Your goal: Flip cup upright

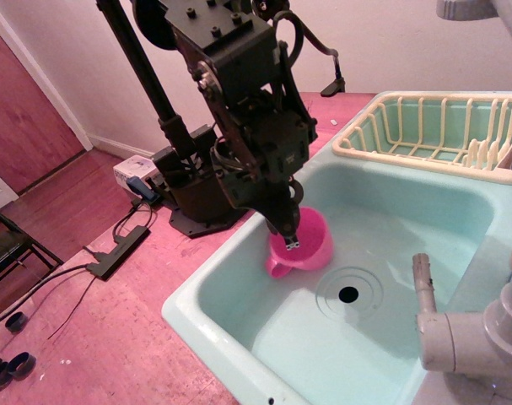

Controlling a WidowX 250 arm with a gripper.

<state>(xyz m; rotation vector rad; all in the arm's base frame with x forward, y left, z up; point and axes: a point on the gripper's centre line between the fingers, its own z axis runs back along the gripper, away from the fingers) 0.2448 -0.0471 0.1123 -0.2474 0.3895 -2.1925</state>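
the cup [304, 245] sits in the sink [239, 278], left of the drain [348, 294]; dish rack [433, 135] behind.

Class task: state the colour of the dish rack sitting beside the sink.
The dish rack is pale cream-yellow, seen in the only view, observation.image.

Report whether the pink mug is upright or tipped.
Upright: the small pink plastic mug has its rim facing up, handle at its side, inside the turquoise sink.
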